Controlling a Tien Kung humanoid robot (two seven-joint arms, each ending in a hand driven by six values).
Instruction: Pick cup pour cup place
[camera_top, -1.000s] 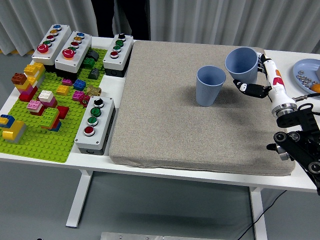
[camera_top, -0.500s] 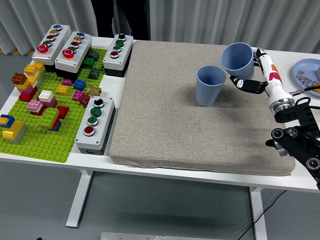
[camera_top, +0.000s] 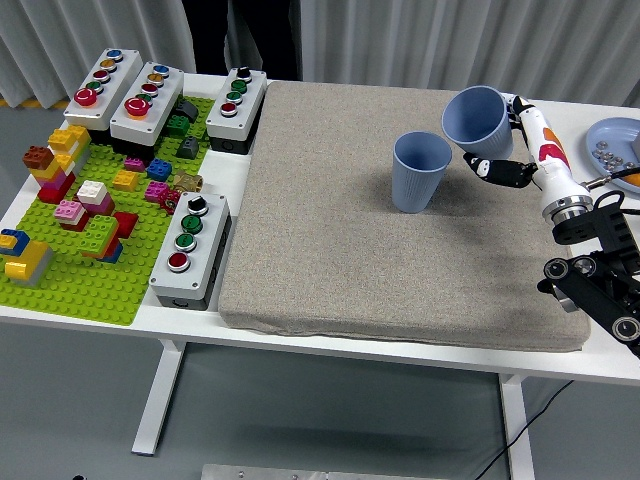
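right hand (camera_top: 518, 140): fingers wrapped around the held blue cup (camera_top: 477, 119) | held cup: tilted, mouth leaning toward the standing blue cup (camera_top: 421, 171), raised just above and right of it (apart, not touching) | standing cup: upright on the grey mat (camera_top: 330, 240) | plate (camera_top: 608, 140): right of the hand | left hand: out of view

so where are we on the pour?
Pick looks done: the right robot hand holds one blue cup lifted and tipped toward the standing cup on the grey mat. Pouring is in hand; any contents can't be seen. Placing the cup down remains.
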